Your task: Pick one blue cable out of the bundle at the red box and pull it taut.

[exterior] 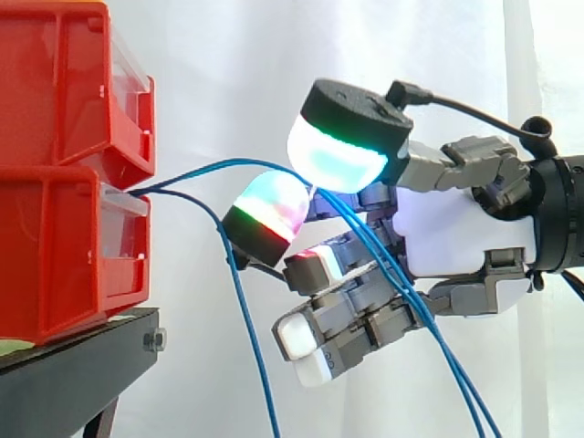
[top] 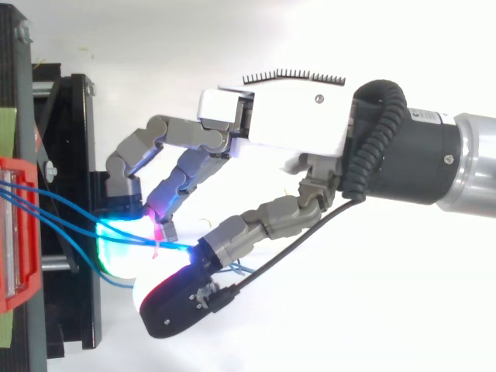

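Red plastic bins [exterior: 64, 182], stacked one on the other, fill the left of the side view and sit on a black stand [exterior: 82, 351] in the lower-left corner. A white curtain [exterior: 228, 73] hangs behind everything. Thin blue cables come out of the front of the lower bin, about halfway up the left side of the frame.

One thin blue cable [exterior: 214, 165] rises from there in a shallow arc toward the middle of the picture, bowed a little rather than dead straight. It passes between two glowing pads of the robot's hand [exterior: 456, 237], which reaches in from the right edge. The big pad [exterior: 338, 155] above it shines cyan and green under a black cap. The smaller pad [exterior: 269, 212] below it glows red, green and cyan, and the two close on the cable in a pinch. The rest of the fingers are folded in under the white palm, and their pale tips point down and to the left.

Another blue strand [exterior: 246, 319] drops from just in front of the bin and leaves by the bottom edge, left of centre. Loose blue strands [exterior: 452, 370] also fall from the pinch across the folded fingers toward the lower-right corner.

From above, the hand [top: 294, 116] stretches from the right across the centre. Its glowing tips lie just off the edge of the stand, near the red bin at the left edge, and the blue lines run from that bin into the glow.
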`<action>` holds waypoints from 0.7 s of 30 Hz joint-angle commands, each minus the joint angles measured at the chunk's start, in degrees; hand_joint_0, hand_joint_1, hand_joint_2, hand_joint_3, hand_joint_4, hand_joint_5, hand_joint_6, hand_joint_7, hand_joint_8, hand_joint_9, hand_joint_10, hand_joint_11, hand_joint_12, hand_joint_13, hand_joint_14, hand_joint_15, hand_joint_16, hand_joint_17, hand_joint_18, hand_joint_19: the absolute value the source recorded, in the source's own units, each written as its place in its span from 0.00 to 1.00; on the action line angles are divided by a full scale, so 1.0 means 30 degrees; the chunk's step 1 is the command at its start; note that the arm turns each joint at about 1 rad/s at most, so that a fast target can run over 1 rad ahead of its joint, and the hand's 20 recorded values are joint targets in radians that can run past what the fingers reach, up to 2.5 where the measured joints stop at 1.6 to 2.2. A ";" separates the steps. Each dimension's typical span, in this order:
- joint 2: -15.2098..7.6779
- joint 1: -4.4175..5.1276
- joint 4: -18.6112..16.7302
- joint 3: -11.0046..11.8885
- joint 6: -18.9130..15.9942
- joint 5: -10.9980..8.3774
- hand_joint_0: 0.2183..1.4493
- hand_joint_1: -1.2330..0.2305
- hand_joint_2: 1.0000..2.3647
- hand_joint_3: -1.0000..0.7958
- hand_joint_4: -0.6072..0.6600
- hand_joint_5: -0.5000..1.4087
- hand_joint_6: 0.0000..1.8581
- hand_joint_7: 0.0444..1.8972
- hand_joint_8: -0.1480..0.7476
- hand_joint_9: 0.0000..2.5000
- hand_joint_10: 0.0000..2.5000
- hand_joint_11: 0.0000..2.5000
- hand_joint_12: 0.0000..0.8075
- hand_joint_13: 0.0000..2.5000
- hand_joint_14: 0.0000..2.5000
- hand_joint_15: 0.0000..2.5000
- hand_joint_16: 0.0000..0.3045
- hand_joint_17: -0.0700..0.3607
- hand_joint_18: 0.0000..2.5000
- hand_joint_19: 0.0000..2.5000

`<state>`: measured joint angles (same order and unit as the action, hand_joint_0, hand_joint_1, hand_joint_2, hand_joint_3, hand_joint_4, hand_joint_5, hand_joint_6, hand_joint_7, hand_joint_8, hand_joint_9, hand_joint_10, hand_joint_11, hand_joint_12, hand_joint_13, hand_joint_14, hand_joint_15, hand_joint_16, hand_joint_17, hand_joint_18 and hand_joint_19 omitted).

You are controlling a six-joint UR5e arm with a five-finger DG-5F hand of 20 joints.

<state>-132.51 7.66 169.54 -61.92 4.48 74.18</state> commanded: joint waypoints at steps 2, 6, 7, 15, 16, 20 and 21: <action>-0.0009 -0.0006 0.0000 0.0016 0.0001 0.0000 0.17 0.36 0.00 0.28 0.52 0.17 0.50 0.46 0.52 0.41 0.00 0.44 0.53 0.34 0.01 0.23 0.19 0.47 0.30 0.12; -0.0009 -0.0006 0.0000 -0.0013 -0.0029 0.0000 0.21 0.45 0.00 0.28 0.51 0.17 0.49 0.48 0.51 0.41 0.00 0.44 0.51 0.34 0.01 0.24 0.18 0.45 0.28 0.14; -0.0009 -0.0006 0.0000 -0.0013 -0.0029 0.0000 0.21 0.46 0.00 0.28 0.51 0.17 0.49 0.48 0.51 0.40 0.00 0.44 0.51 0.34 0.01 0.24 0.18 0.45 0.28 0.14; -0.0009 -0.0006 0.0000 -0.0013 -0.0029 0.0000 0.31 0.42 0.00 0.31 0.50 0.16 0.49 0.49 0.47 0.39 0.01 0.45 0.48 0.33 0.01 0.24 0.16 0.42 0.26 0.15; -0.0009 0.0024 0.0000 0.0016 -0.0029 0.0000 0.31 0.42 0.00 0.32 0.49 0.16 0.49 0.49 0.47 0.39 0.01 0.45 0.48 0.33 0.01 0.24 0.16 0.42 0.26 0.15; -0.0009 0.0024 0.0000 0.0016 -0.0029 0.0000 0.34 0.38 0.01 0.36 0.48 0.16 0.50 0.49 0.46 0.39 0.01 0.44 0.47 0.33 0.01 0.24 0.16 0.42 0.27 0.14; -0.0009 -0.0006 0.0000 0.0016 -0.0029 0.0000 0.35 0.37 0.01 0.35 0.48 0.16 0.50 0.49 0.45 0.39 0.01 0.45 0.47 0.33 0.01 0.24 0.16 0.42 0.27 0.14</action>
<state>-132.52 7.67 169.54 -61.90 4.39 74.18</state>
